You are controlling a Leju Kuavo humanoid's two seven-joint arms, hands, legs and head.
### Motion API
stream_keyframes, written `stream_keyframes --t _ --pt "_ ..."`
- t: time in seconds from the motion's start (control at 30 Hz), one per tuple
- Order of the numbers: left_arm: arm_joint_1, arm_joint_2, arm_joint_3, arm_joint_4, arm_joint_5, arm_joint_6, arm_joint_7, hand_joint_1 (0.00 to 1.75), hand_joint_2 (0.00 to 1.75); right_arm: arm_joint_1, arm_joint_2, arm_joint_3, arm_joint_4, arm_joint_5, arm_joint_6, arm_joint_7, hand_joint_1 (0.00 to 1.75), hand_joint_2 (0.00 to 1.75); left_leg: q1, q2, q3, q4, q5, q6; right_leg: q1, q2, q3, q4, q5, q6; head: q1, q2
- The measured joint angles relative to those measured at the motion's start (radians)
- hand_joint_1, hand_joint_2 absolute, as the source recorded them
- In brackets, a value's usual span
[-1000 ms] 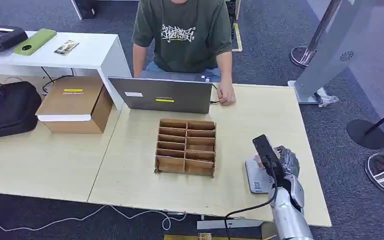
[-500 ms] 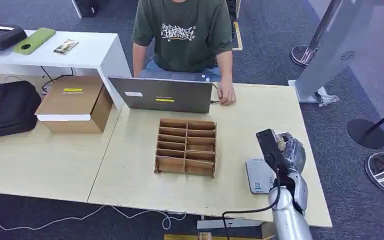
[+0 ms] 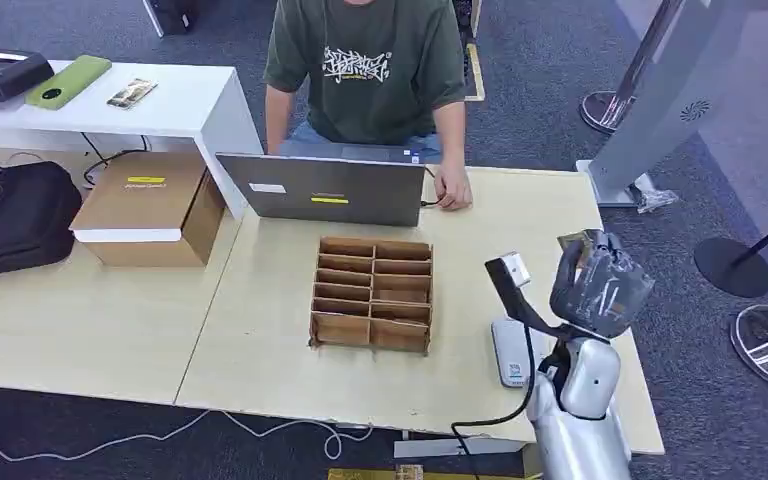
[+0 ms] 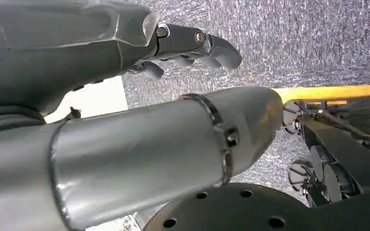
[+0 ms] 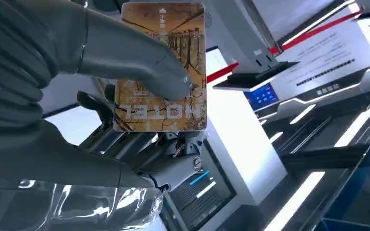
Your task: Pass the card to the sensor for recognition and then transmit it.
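The right hand [image 3: 600,287] is raised above the table's [image 3: 260,340] right side, pinching one card [image 5: 166,57] between thumb and fingers; the card is printed "HOTEL". One grey sensor [image 3: 513,352] lies flat on the table just below and left of that hand. The left hand [image 4: 192,45] hangs over carpet, fingers loosely curled, holding nothing. One cardboard divider box [image 3: 371,294] sits mid-table, one laptop [image 3: 322,189] beyond it, with one person [image 3: 370,70] seated behind

Table [image 3: 260,340] bears organizer [image 3: 371,294], laptop [image 3: 322,190]
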Motion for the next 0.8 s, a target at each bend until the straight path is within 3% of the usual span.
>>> stream_keyframes --t 0.1,0.17,0.23,0.33,0.43,0.63,0.8 --pt "0.000 0.004 0.000 0.000 -0.014 0.003 0.000 0.00 0.00 -0.062 -0.085 0.129 0.012 0.004 -0.001 0.207 1.75 1.75 0.000 0.000 -0.001 0.000 0.000 0.000 0.000 0.000 -0.001 0.000 0.001 0.001 0.000 0.000" --pt "-0.001 0.006 0.000 0.000 -0.019 0.004 0.000 0.00 0.00 -0.114 -0.139 0.229 0.034 0.004 -0.001 0.279 1.75 1.75 0.000 0.001 0.000 0.000 0.000 0.000 0.000 0.001 -0.001 0.000 0.002 0.000 0.000 0.000" --pt "-0.003 0.010 0.000 0.000 -0.029 0.005 0.000 0.00 0.00 -0.158 -0.169 0.314 0.061 0.004 -0.001 0.302 1.75 1.75 0.000 0.001 0.000 0.000 0.000 0.000 0.000 0.001 -0.001 0.000 0.002 0.000 0.000 0.000" --pt "-0.003 0.014 0.000 -0.001 -0.040 0.004 0.000 0.00 0.00 -0.207 -0.189 0.397 0.101 0.003 -0.001 0.287 1.75 1.75 0.000 0.000 0.000 0.000 0.001 0.000 0.000 0.000 -0.001 0.000 0.002 0.000 0.000 0.000" --pt "-0.004 0.015 0.000 -0.001 -0.058 0.004 0.000 0.00 0.00 -0.254 -0.189 0.430 0.153 0.003 -0.001 0.247 1.75 1.75 0.001 0.000 0.000 0.000 0.001 0.000 0.000 0.000 -0.001 0.001 0.002 0.000 0.000 0.000" --pt "-0.007 0.023 0.000 -0.003 -0.097 0.002 0.000 0.00 0.00 -0.382 -0.166 0.437 0.310 0.003 -0.001 0.144 1.75 1.75 0.000 0.000 -0.001 0.000 0.001 0.000 0.000 0.001 -0.001 0.001 0.002 0.000 0.000 0.000" --pt "-0.012 0.028 0.000 -0.008 -0.125 0.002 0.005 0.00 0.00 -0.495 -0.125 0.429 0.453 0.003 -0.001 0.118 1.75 1.75 0.000 0.000 -0.001 0.000 0.002 0.000 0.000 0.000 -0.001 0.001 0.002 0.000 0.000 0.000"
